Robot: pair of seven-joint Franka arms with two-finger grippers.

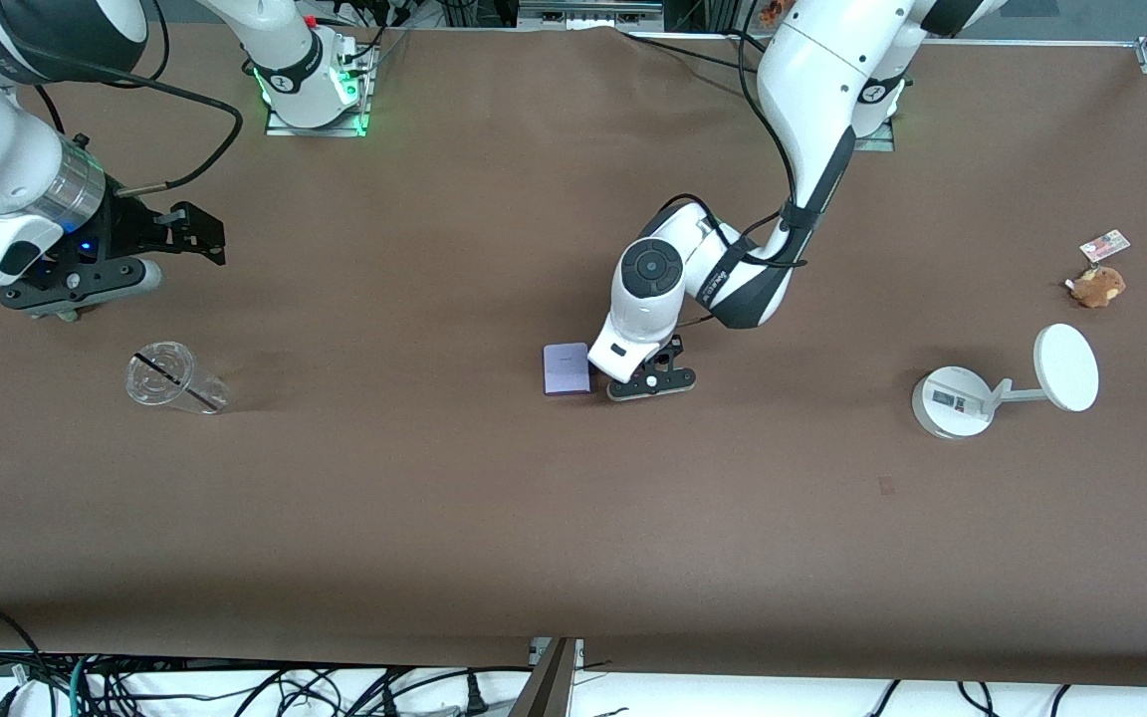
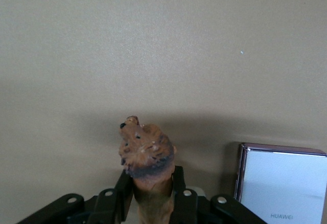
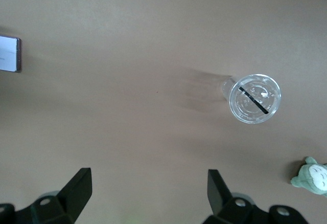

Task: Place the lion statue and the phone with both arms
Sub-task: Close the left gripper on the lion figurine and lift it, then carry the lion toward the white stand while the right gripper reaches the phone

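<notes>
My left gripper (image 1: 649, 383) is low over the middle of the table, right beside the phone (image 1: 566, 368). In the left wrist view the left gripper (image 2: 151, 177) is shut on the lion statue (image 2: 145, 150), an orange-brown figurine with a dark band whose head sticks out past the fingers. The front view hides the statue under the wrist. The phone (image 2: 283, 185) lies flat, lavender-white with a dark purple edge, and also shows in the right wrist view (image 3: 9, 53). My right gripper (image 1: 197, 235) is open and empty in the air at the right arm's end, as the right wrist view (image 3: 147, 180) shows.
A clear plastic cup (image 1: 173, 376) stands upright below the right gripper, also in the right wrist view (image 3: 254, 98). A grey-green plush (image 3: 312, 175) sits near it. A white round-based stand (image 1: 1002, 383), a brown plush (image 1: 1098, 286) and a small card (image 1: 1104, 244) are at the left arm's end.
</notes>
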